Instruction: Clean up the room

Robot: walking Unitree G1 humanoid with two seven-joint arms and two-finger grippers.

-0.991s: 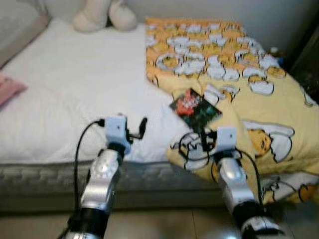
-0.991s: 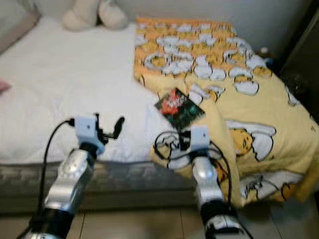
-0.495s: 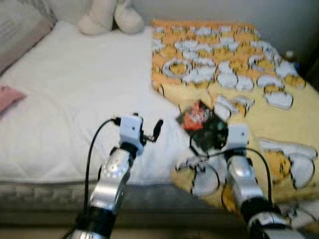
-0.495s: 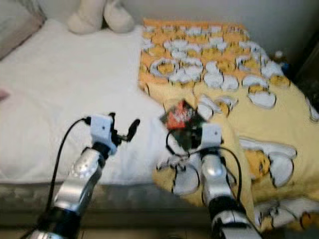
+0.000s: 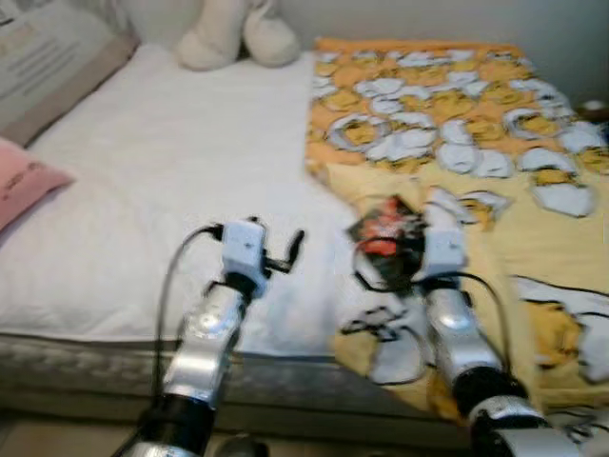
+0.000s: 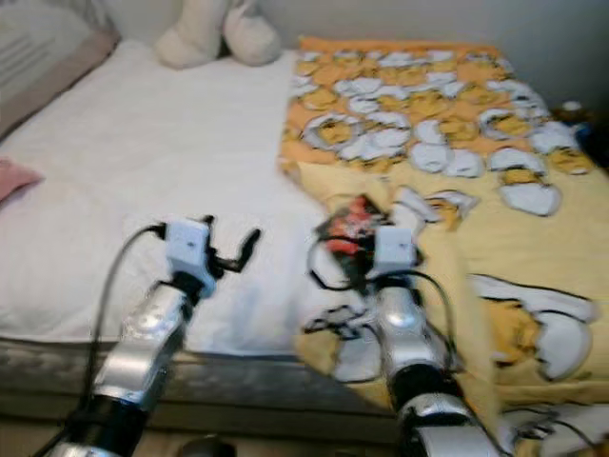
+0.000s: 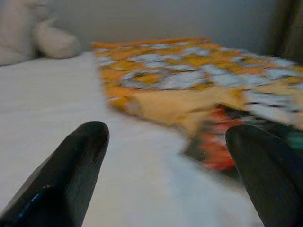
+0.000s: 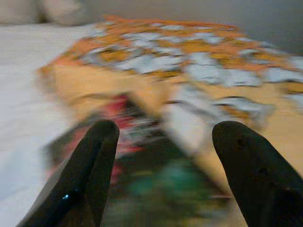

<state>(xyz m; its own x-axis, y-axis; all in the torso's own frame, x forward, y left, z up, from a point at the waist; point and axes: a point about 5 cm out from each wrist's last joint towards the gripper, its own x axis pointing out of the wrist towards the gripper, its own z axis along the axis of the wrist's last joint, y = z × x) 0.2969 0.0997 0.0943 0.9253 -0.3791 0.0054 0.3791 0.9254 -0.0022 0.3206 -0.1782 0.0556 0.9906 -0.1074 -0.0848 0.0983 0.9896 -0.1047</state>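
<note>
On the bed, at the edge of the yellow egg-print blanket, lies a dark packet with red and green print; the right arm's wrist covers part of it, and blur makes its lettering unreadable. The right gripper hovers just over the packet, jaws spread wide apart. The left gripper is held above the white sheet beside it, jaws likewise apart. A plush toy at the head of the bed and a pink pillow are cut off by the frame.
</note>
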